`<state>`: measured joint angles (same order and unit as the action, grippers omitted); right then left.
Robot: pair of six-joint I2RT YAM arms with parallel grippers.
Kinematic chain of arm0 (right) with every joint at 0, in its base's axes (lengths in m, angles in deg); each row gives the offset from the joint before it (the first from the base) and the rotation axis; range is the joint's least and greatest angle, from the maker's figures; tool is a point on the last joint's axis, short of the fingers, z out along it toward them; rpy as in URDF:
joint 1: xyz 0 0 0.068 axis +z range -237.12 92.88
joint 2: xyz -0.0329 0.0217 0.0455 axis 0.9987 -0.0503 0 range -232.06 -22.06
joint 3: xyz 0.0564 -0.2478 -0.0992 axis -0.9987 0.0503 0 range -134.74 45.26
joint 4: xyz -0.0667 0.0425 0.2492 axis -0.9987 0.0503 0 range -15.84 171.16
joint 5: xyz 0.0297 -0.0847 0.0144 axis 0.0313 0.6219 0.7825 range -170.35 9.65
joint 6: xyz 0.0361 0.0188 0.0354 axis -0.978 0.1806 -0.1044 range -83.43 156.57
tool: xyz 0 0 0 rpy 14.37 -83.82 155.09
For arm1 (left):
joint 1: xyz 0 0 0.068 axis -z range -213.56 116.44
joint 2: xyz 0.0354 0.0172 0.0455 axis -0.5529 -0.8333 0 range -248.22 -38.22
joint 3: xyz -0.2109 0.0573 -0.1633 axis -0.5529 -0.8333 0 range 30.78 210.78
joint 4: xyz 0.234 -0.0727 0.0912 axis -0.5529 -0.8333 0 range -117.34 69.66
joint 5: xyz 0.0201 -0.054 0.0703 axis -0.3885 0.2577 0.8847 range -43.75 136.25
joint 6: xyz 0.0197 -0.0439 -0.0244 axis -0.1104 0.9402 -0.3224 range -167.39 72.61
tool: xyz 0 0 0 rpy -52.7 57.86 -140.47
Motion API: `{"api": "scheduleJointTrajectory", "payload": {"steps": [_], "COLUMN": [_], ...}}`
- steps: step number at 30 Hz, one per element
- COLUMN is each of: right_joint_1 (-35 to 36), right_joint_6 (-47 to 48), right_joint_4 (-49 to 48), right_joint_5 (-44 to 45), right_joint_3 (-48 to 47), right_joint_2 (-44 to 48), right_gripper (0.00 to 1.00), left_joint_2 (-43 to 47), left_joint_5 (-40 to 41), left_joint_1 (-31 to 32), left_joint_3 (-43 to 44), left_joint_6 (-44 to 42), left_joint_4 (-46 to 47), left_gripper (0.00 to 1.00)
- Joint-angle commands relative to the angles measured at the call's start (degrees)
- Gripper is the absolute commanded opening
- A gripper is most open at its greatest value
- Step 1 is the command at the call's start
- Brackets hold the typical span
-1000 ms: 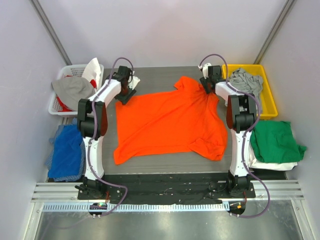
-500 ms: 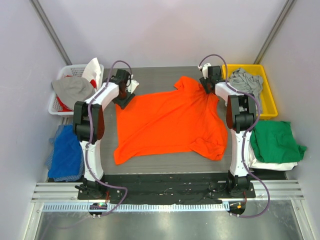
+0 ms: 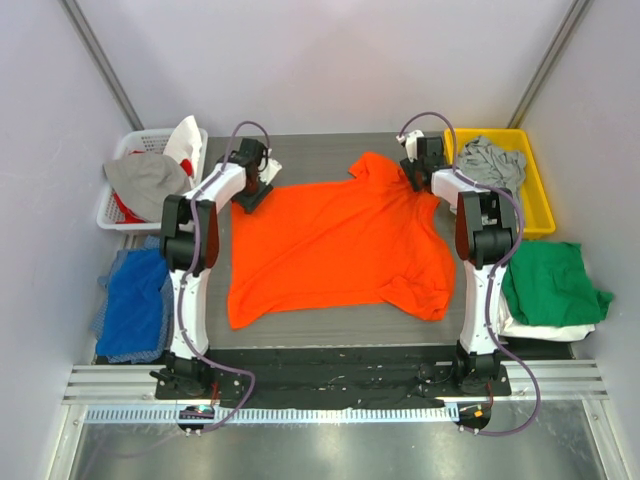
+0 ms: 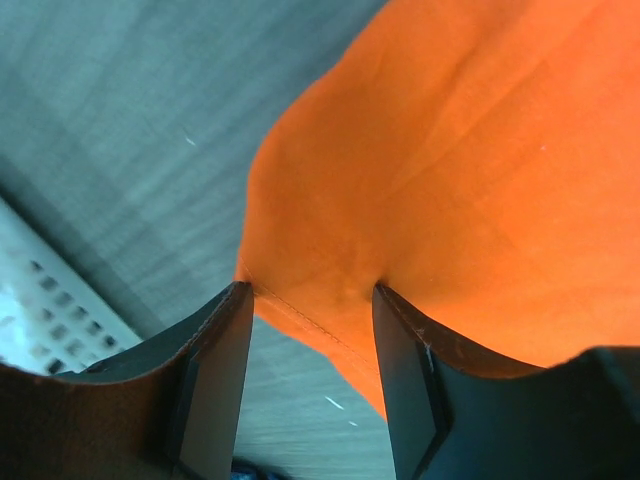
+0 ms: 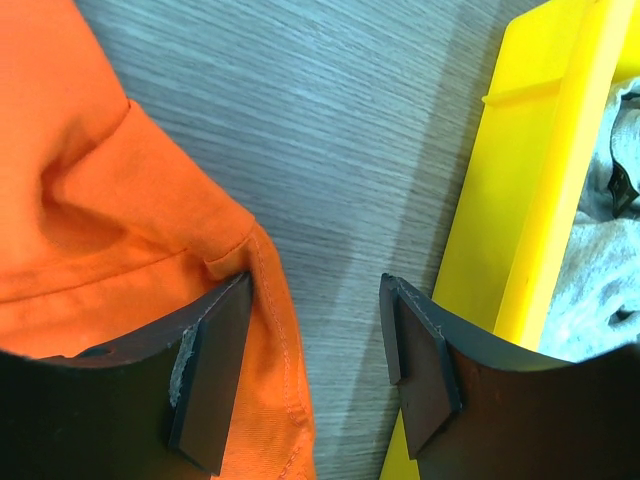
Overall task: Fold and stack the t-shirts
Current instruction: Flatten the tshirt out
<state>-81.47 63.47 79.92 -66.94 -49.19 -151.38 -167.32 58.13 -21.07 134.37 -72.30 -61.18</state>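
The bright orange t-shirt (image 3: 335, 245) lies spread on the dark table (image 3: 320, 150), wrinkled at its right side. My left gripper (image 3: 250, 185) is open over the shirt's far left corner; the hem (image 4: 300, 315) lies between its jaws. My right gripper (image 3: 415, 172) is open at the shirt's far right sleeve; the sleeve hem (image 5: 265, 300) lies by its left jaw, with bare table between the jaws. A green t-shirt (image 3: 550, 285) lies folded on a white one (image 3: 535, 330) at the right. A light grey shirt (image 3: 492, 162) fills the yellow bin (image 3: 540, 190).
A white basket (image 3: 115, 205) at the far left holds grey, white and red cloth. A blue cloth (image 3: 135, 305) lies left of the left arm. The yellow bin's wall (image 5: 545, 190) is close to my right gripper's right jaw.
My left gripper has moved a little down onto the orange shirt's far left corner. The right gripper and the shirt have hardly moved.
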Motion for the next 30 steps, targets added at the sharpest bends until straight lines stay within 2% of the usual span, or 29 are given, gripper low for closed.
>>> {"api": "scheduleJointTrajectory", "payload": {"steps": [1, 12, 24, 30], "right_joint_1": [0.06, 0.06, 0.06, 0.24], "right_joint_6": [0.35, 1.58, 2.64, 2.37], "right_joint_4": [2.85, 2.94, 5.57, 6.81], "right_joint_5": [-0.49, 1.44, 4.25, 4.34], "right_joint_3": [2.34, -0.9, -13.02, -17.25], "right_joint_2": [2.14, -0.05, -7.52, -9.81], "right_gripper": [0.63, 0.63, 0.63, 0.63], "left_joint_2": [-4.05, -11.0, -16.36, -16.89], "left_joint_5": [3.23, 7.37, 9.3, 10.62], "left_joint_1": [-0.71, -2.03, -1.86, -1.86], "left_joint_3": [4.07, 12.06, 21.64, 22.0], "left_joint_6": [-2.77, -5.68, -6.3, -5.94], "left_joint_4": [2.08, 3.66, 4.72, 6.56], "left_gripper": [0.56, 0.56, 0.57, 0.58]}}
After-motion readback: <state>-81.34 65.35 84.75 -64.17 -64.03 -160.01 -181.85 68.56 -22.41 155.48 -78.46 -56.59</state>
